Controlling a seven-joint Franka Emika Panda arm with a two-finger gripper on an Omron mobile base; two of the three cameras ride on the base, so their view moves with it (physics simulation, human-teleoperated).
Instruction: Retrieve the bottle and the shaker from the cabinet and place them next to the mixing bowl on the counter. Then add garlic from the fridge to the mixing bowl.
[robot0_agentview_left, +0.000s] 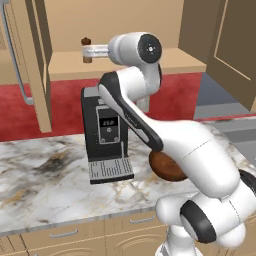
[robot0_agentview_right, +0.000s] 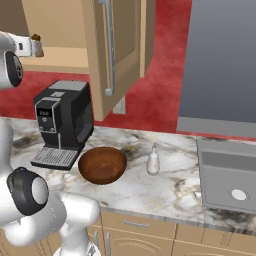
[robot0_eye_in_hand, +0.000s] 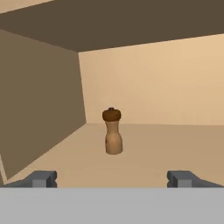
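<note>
Right now the gripper (robot0_eye_in_hand: 112, 179) stands wide open and empty inside the open cabinet (robot0_agentview_left: 125, 64), its two tips level at the bottom of the hand view. The shaker (robot0_eye_in_hand: 112, 131) stands upright on the shelf straight ahead at 12 o'clock, apart from the fingers. The bottle (robot0_agentview_right: 153, 161) is already on the counter (robot0_agentview_right: 150, 187), just beside the mixing bowl (robot0_agentview_right: 102, 165) at its 3 o'clock.

The main risk, I judge, is toppling the shaker: it is tall, narrow and top-heavy with its knob, so one finger reaching it first would knock it over or push it deeper. Closing too high on the round knob could let it slip free. Lifting out carelessly could also clip the cabinet door (robot0_agentview_right: 107, 50).
</note>
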